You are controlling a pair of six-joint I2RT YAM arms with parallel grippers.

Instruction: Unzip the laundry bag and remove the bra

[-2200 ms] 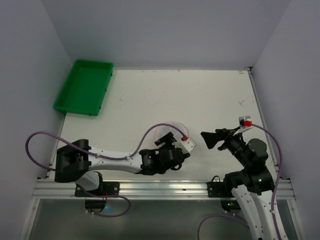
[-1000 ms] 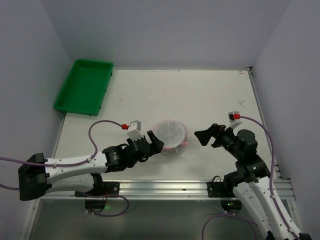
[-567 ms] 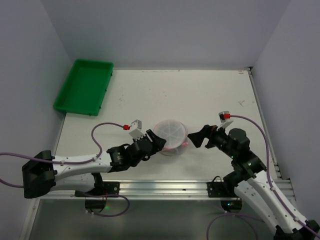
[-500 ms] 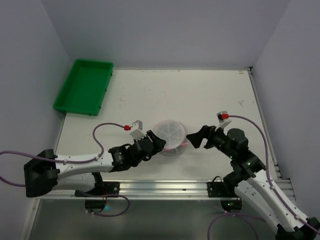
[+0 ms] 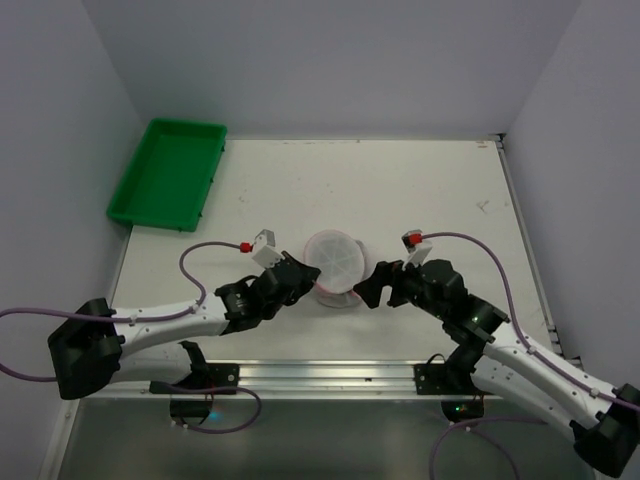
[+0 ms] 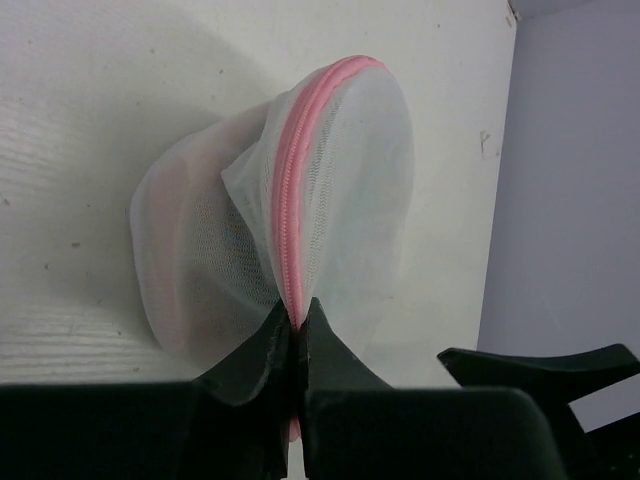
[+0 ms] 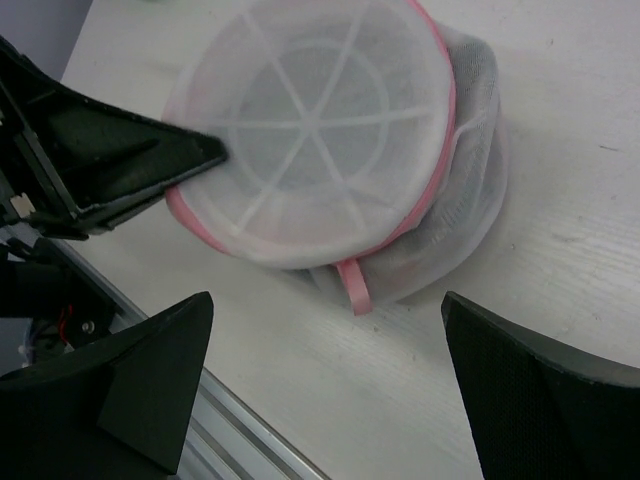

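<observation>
The laundry bag (image 5: 336,262), a small round drum of white mesh with pink zipper trim, lies near the table's front middle. My left gripper (image 5: 311,281) is shut on the bag's left rim. In the left wrist view its fingertips (image 6: 295,306) pinch the pink zipper band (image 6: 292,190), and the mesh (image 6: 350,170) stands up beyond them. My right gripper (image 5: 374,287) hovers open just right of the bag. In the right wrist view the bag (image 7: 320,130) lies ahead of my right gripper (image 7: 328,303), with a pink tab (image 7: 352,288) hanging from its near edge. The bra is hidden.
A green plastic tray (image 5: 168,172) sits at the back left corner of the table. White walls close in on the left, back and right. The metal rail (image 5: 320,378) with both arm bases runs along the near edge.
My left gripper went from open to shut on the bag's pink rim. My right arm reached left, up to the bag's right side. The bag shifted slightly.
</observation>
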